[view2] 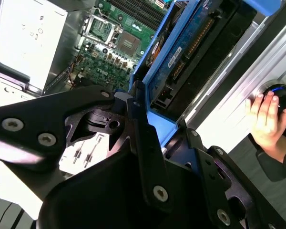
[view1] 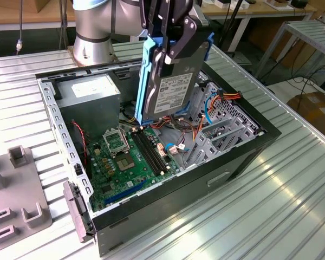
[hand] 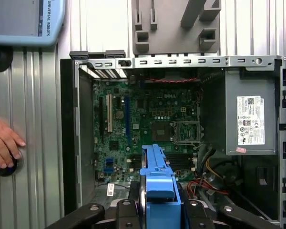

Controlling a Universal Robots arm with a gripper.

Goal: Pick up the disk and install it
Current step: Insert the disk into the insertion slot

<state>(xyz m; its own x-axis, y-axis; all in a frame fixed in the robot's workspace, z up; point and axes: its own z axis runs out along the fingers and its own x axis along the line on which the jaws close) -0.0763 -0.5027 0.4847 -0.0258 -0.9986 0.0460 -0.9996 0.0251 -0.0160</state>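
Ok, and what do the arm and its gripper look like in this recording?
The arm is a thick silver-grey metal cylinder with a light blue band above it. The gripper is matte black, built from flat angular linkage plates joined with round silver screw heads, as both wrist views show. Its fingers are long, narrow black bars.

Slatted table: computer case, possibly plastic rack.

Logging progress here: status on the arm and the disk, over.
Gripper shut on dark flat disk in blue plastic carrier. Held on edge above open black computer case. Coloured cables beneath it.
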